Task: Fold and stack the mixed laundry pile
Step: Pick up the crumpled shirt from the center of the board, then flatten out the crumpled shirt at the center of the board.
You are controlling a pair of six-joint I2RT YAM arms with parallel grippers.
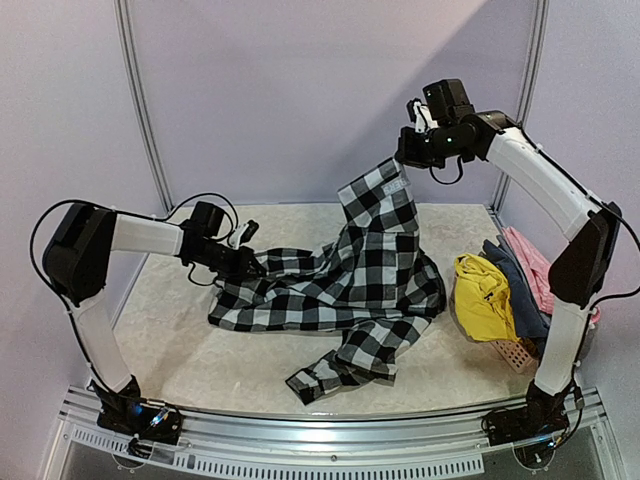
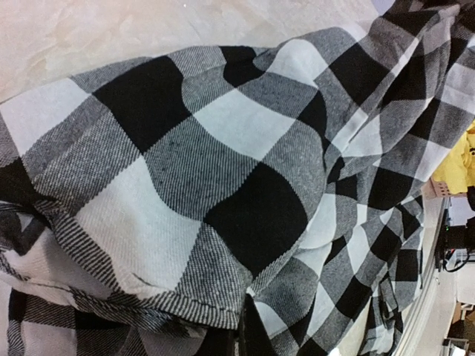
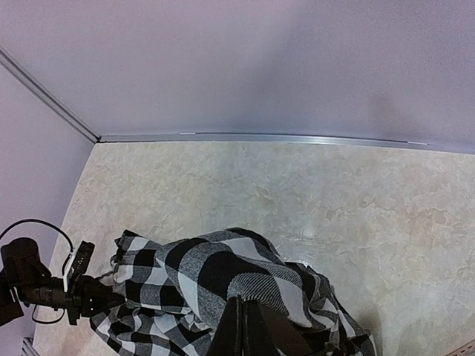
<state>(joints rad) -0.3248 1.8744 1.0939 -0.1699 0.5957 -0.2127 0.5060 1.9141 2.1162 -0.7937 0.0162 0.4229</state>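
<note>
The black-and-white checked shirt is stretched between both grippers. My right gripper is shut on one end and holds it high above the table's back right; the cloth hangs from it in the right wrist view. My left gripper is shut on the shirt's left edge, low at the table's left; the shirt fills the left wrist view. The yellow garment, the blue-grey one and the pink one lie heaped at the right.
A salmon perforated basket sits under the heap at the right edge. The marbled tabletop is walled by pale panels at the back and sides. A metal rail runs along the near edge.
</note>
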